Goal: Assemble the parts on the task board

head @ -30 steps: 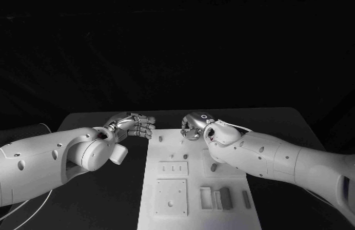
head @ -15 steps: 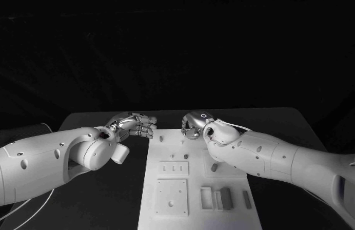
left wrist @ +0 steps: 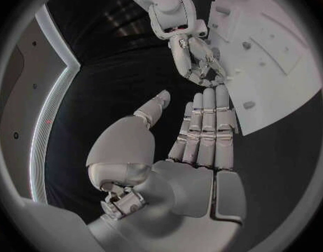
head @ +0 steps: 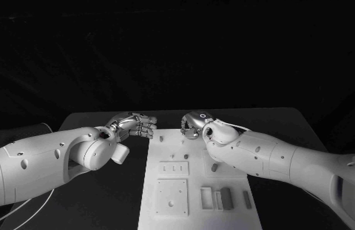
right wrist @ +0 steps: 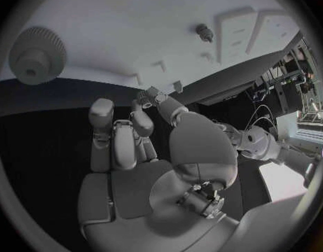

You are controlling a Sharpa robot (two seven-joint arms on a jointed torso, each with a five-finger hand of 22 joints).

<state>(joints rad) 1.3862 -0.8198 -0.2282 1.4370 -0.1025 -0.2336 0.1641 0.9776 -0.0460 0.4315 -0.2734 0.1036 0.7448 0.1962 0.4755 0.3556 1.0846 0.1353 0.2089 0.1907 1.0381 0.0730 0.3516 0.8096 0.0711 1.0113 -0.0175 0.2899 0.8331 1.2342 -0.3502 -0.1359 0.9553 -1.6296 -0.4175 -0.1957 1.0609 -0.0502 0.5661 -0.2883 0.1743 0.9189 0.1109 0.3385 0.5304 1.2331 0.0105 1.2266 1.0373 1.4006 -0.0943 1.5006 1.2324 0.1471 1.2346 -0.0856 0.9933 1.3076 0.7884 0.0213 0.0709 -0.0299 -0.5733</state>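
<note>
Little to report on the left: for the left hand [head: 137, 125], no movement by the far left corner of the task board [head: 196, 214] over the last second, over the dark bench [head: 89, 119] just beside the board's left edge. Judging by the left wrist view, fingers [left wrist: 206, 123] straight and laid side by side, thumb standing apart, nothing in them. Touches no part.

Moving right across the board: nothing shifted there. Grey parts [head: 225, 198] in their slots near the near right corner, a small peg [head: 214, 167] toward the right edge, all as a second ago.

At the far edge, to the right of the middle, the right hand [head: 194, 125]: barely moved either, just a small turn at the wrist. Fingers [right wrist: 144, 98] curled in and bunched tip to tip, pointing down at the board's far edge. Cannot tell whether a small part sits pinched between those tips. A gear [right wrist: 37, 56] lies flat on the board near this hand, untouched.

Reads as a pause over the far end rather than progress: no part newly seated, assembly probably at an early or in-between step, with the right hand likeliest to act next.
</note>
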